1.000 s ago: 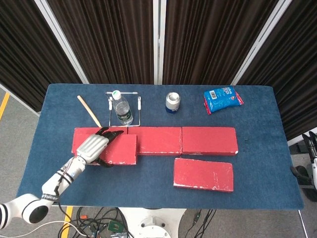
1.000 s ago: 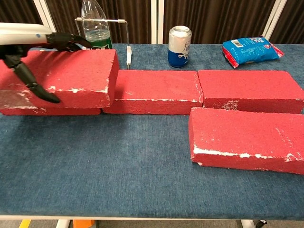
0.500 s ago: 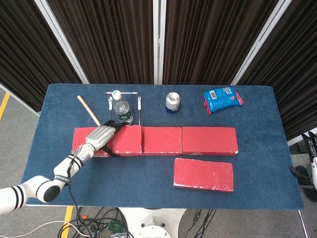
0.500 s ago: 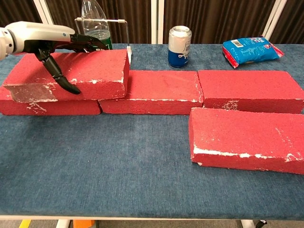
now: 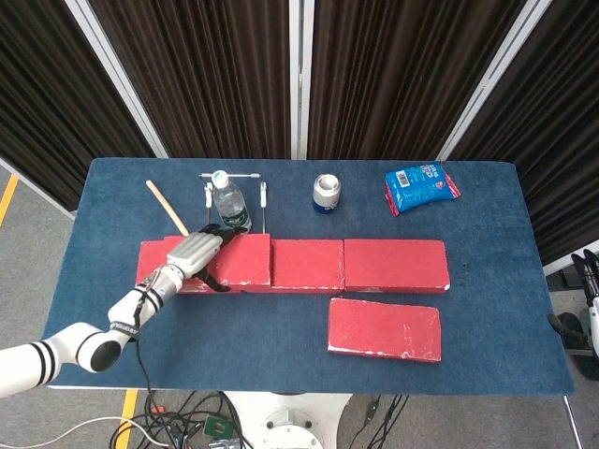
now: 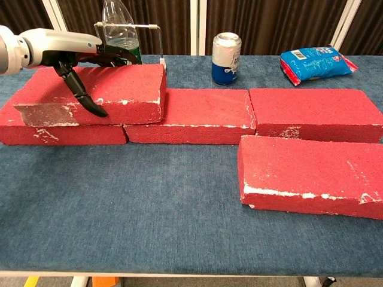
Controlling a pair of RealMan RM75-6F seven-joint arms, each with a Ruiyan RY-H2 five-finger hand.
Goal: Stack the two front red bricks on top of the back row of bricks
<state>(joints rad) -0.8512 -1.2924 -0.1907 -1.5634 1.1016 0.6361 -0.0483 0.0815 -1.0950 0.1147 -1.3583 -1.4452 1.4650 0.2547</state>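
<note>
My left hand grips a red brick from above, thumb on its front face and fingers over its back edge. That brick lies on the back row's left brick, and its right end overlaps the middle brick. The right back brick is bare. One more red brick lies flat at the front right. Part of my right hand shows off the table's right edge; its fingers are unclear.
Behind the bricks a water bottle stands in a wire rack, close to my left hand's fingers. A can, a blue bag and a wooden stick lie further back.
My left hand has carried the brick back and to the right and lowered it onto the back row's left brick. The front right brick has not moved.
</note>
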